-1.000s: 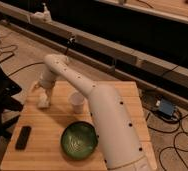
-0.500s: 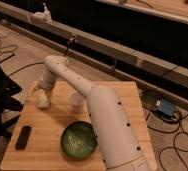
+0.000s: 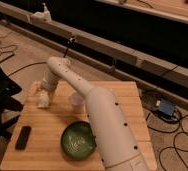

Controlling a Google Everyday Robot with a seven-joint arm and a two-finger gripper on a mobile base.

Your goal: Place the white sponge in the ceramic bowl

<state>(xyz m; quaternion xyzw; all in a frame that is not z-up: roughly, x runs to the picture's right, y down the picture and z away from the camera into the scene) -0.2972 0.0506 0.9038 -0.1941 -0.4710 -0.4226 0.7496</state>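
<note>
Gripper (image 3: pixel 44 95) hangs with fingers spread, beyond and left of the ceramic bowl (image 3: pixel 78 140). Past the bowl stands a small cup (image 3: pixel 77 104). Farther left of the bowl, the white sponge (image 3: pixel 42 103) seems to lie just under the gripper. The reaching step looks in hand. Next it must lower and close squarely on the sponge.

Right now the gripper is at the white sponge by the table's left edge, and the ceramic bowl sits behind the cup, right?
No: the camera view shows the ceramic bowl in front of the cup; the gripper is at the white sponge.
</note>
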